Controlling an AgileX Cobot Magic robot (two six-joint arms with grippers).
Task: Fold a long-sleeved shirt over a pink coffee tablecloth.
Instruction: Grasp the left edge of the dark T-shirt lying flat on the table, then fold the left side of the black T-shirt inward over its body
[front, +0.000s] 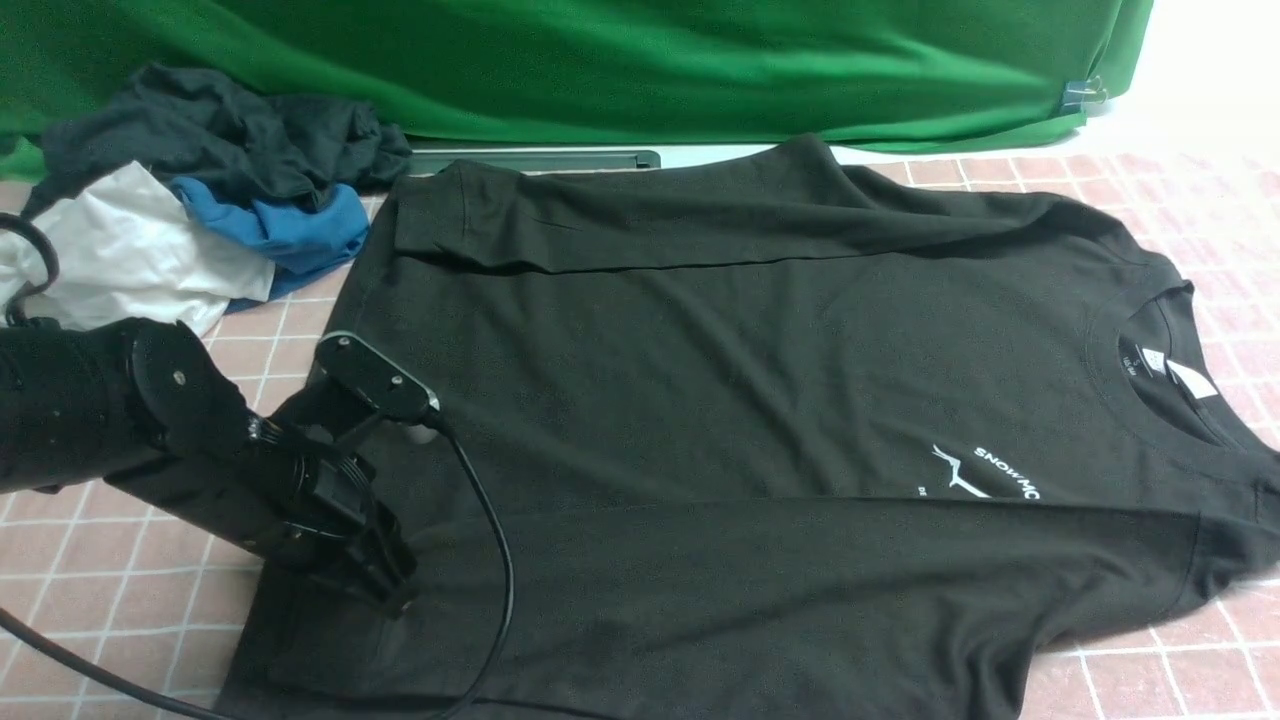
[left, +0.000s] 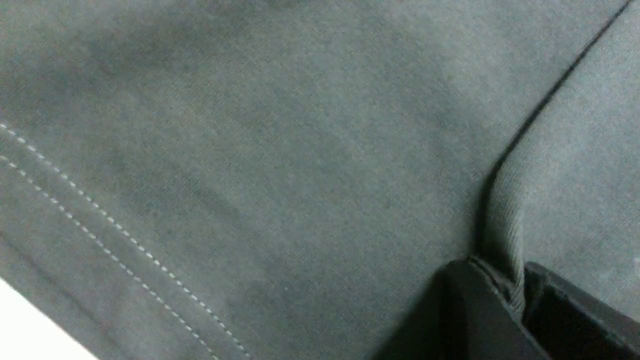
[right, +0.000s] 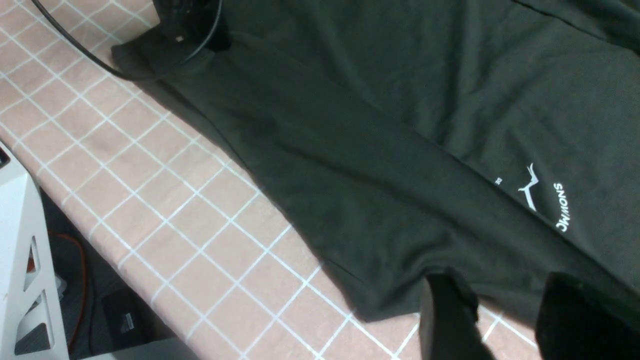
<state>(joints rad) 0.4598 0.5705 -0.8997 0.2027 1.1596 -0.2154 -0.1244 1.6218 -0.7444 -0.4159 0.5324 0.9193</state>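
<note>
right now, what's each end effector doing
Left end effector: closed, pinching the long-sleeved shirt.
Right end effector: open, fingers apart and empty, high above the table.

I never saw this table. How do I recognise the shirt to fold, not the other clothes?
Start from the pink checked tablecloth before the green backdrop. The long-sleeved shirt is the large black garment spread across its middle. Unlike the crumpled heap of black, blue and white clothes at the far left, it bears white chest lettering.

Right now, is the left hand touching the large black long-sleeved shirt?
Touching. Left wrist view shows the left hand pinching a ribbed fold of the black long-sleeved shirt.
</note>
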